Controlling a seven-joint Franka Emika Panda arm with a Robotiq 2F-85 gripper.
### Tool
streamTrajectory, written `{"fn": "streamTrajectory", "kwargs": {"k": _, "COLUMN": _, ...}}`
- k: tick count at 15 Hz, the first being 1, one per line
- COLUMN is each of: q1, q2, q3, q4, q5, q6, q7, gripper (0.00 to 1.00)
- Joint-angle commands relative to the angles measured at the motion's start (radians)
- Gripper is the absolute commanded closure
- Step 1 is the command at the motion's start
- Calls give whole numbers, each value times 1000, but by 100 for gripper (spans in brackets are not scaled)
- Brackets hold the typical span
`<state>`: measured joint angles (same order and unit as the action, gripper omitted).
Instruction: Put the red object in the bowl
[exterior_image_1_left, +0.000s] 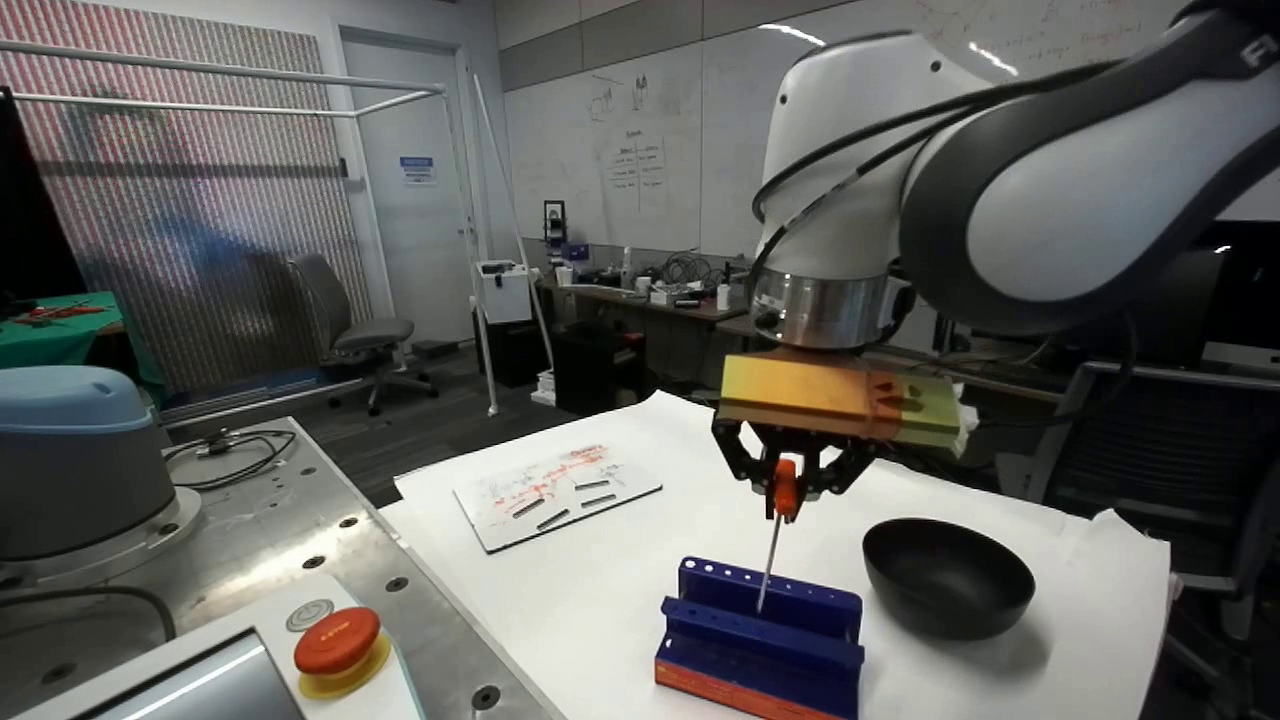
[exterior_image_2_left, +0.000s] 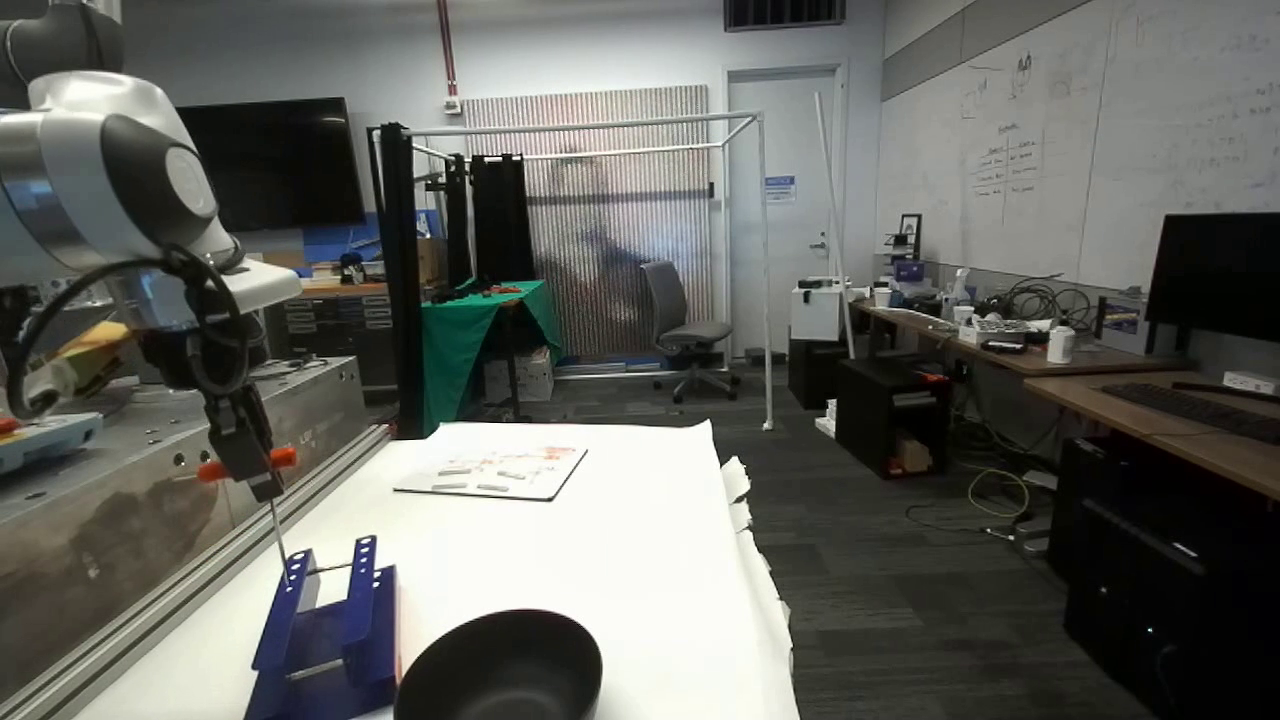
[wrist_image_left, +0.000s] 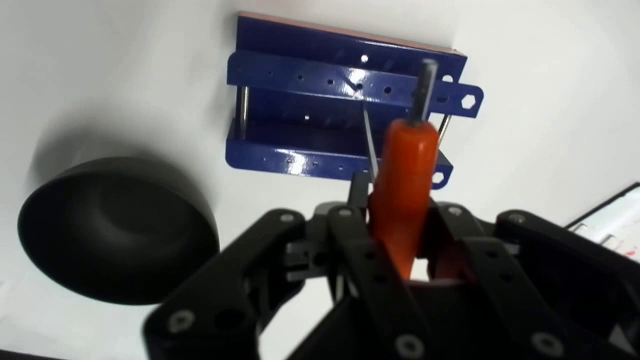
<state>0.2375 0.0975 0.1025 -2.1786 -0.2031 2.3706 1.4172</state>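
The claw (exterior_image_1_left: 782, 505) clasps the red object (wrist_image_left: 406, 170); lift it straight until its thin shaft (exterior_image_1_left: 771, 560) surely clears the blue rack (exterior_image_1_left: 770, 634), then cross to the bowl (exterior_image_1_left: 950, 590)

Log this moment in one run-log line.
Gripper: shut on red object | thin shaft: angled toward blue rack, contact unclear | black bowl: beside rack | placement: pending

Blue rack (exterior_image_1_left: 760, 632), red-scribbled board (exterior_image_1_left: 556, 497) apart on white tabletop (exterior_image_1_left: 560, 595); grey chair (exterior_image_1_left: 372, 334) near door (exterior_image_1_left: 412, 235).
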Motion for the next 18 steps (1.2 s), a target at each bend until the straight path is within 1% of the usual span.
{"fn": "streamTrajectory", "kwargs": {"k": 1, "q1": -27, "q2": -134, "q3": 4, "q4": -61, "q5": -47, "q6": -35, "q7": 5, "gripper": 95}}
{"fn": "streamTrajectory", "kwargs": {"k": 3, "q1": -54, "q2": -183, "q3": 4, "q4": -81, "q5": -73, "q6": -60, "q7": 6, "gripper": 95}}
{"fn": "streamTrajectory", "kwargs": {"k": 5, "q1": -95, "q2": -217, "q3": -4, "q4": -105, "q5": -121, "q6": -73, "q7": 13, "gripper": 95}}
{"fn": "streamTrajectory", "kwargs": {"k": 8, "q1": -168, "q2": -212, "q3": -17, "q4": -122, "q5": -217, "q6": -118, "q7": 32, "gripper": 95}}
{"fn": "streamTrajectory", "kwargs": {"k": 10, "q1": -206, "q2": -173, "q3": -30, "q4": -119, "q5": -261, "q6": -139, "q7": 25, "gripper": 95}}
{"fn": "streamTrajectory", "kwargs": {"k": 12, "q1": -229, "q2": -122, "q3": -45, "q4": -109, "q5": -292, "q6": -146, "q7": 22, "gripper": 95}}
{"fn": "streamTrajectory", "kwargs": {"k": 14, "q1": -235, "q2": -67, "q3": -56, "q4": -97, "q5": -323, "q6": -144, "q7": 27, "gripper": 94}}
{"fn": "streamTrajectory", "kwargs": {"k": 18, "q1": -224, "q2": 46, "q3": -84, "q4": -70, "q5": -305, "q6": -134, "q7": -12, "gripper": 94}}
